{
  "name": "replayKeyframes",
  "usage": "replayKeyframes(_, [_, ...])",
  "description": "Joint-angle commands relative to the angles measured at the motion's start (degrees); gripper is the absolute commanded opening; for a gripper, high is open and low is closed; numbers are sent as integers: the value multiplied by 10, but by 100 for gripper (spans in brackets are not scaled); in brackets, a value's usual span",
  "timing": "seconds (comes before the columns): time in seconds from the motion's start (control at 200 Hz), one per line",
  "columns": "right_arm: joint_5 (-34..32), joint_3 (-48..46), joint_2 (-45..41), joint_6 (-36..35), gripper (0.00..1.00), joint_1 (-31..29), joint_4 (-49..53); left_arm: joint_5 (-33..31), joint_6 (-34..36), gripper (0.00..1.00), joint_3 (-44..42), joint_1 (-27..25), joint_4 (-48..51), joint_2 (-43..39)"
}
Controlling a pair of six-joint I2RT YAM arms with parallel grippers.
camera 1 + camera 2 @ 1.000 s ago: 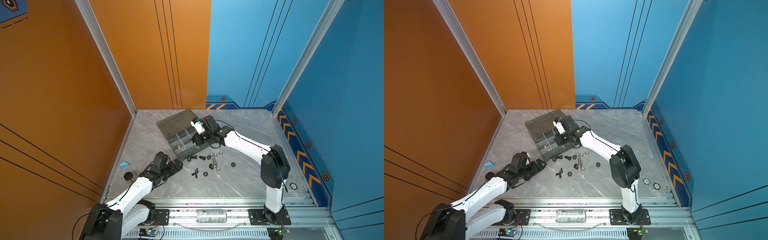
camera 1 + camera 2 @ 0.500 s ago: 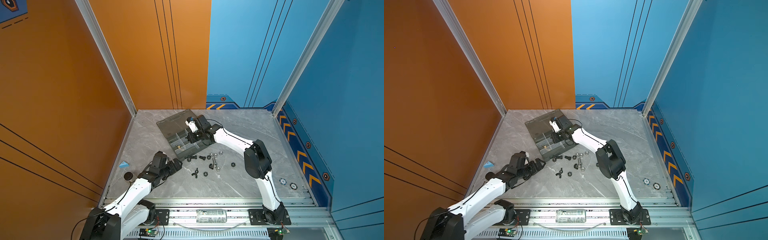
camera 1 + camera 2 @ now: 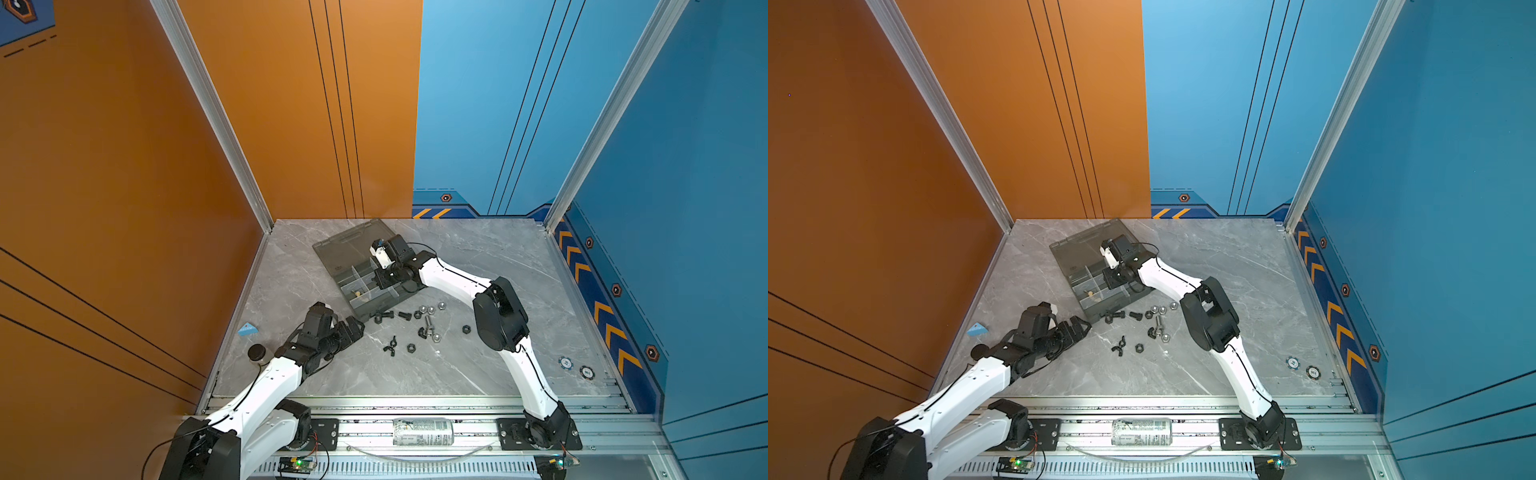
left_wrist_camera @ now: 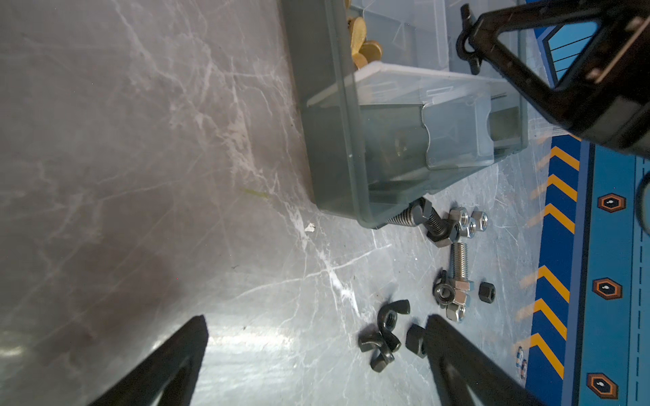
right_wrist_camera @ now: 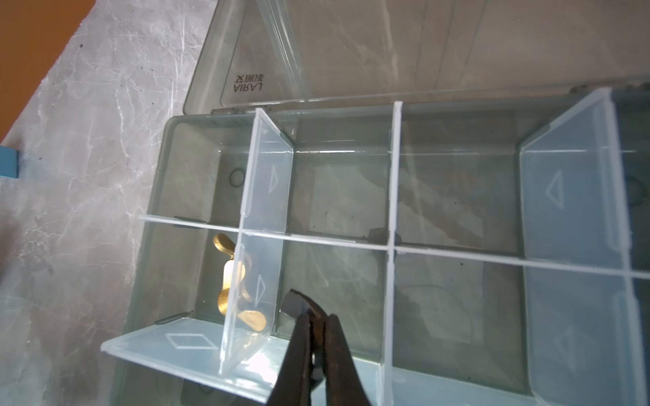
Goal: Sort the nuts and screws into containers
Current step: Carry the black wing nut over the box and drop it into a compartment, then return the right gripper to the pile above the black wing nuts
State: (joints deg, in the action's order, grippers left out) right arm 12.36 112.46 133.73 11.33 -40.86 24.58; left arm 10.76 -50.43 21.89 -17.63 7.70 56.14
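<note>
Shifted left over the box, now parting the right end effector slightly; black nut still at the tips, hold unclear.

Orange wall left, blue wall right, grey marble floor

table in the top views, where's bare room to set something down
Bare: the table's back right corner by the blue wall, and the front strip along the rail. Crowded: screws and nuts just before the organizer box.
</note>
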Motion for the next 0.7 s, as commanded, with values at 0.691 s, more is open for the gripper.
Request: replayKeyframes(0.691, [60,-290,-275,-86,41,-11,-15,8,2,98,-1,2,3,-4])
